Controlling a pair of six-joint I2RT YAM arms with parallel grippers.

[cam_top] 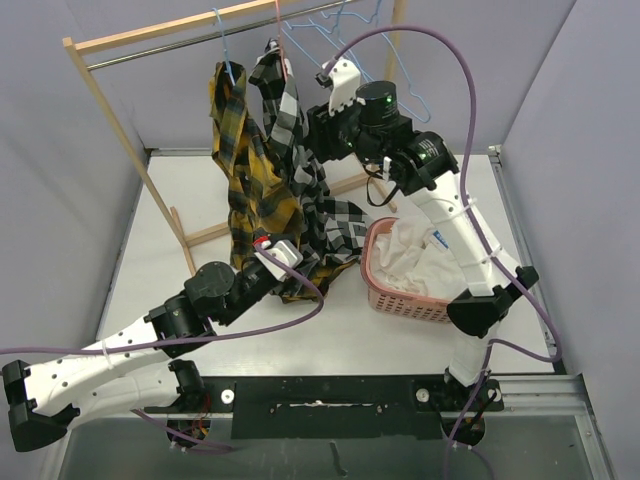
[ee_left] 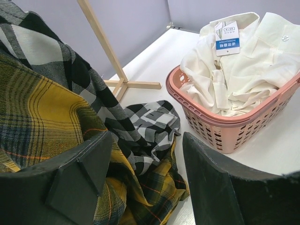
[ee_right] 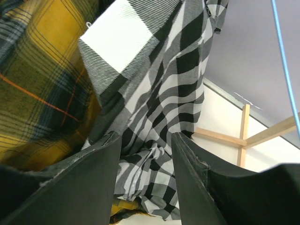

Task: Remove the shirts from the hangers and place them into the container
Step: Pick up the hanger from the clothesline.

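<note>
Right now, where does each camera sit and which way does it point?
Top external: above and behind the arms, looking down at the table; both arms show.
Left wrist: low on the left arm, facing the basket; left end effector frames the bottom.
Right wrist: high on the right arm, facing the check shirt; right end effector straddles it.
Both wrist views share the yellow plaid shirt.

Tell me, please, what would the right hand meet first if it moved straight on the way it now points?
Most likely the black-and-white check shirt: in the wrist view it hangs straight ahead of the right hand, filling the gap between its fingers. How far off the cloth is, I cannot judge.
</note>
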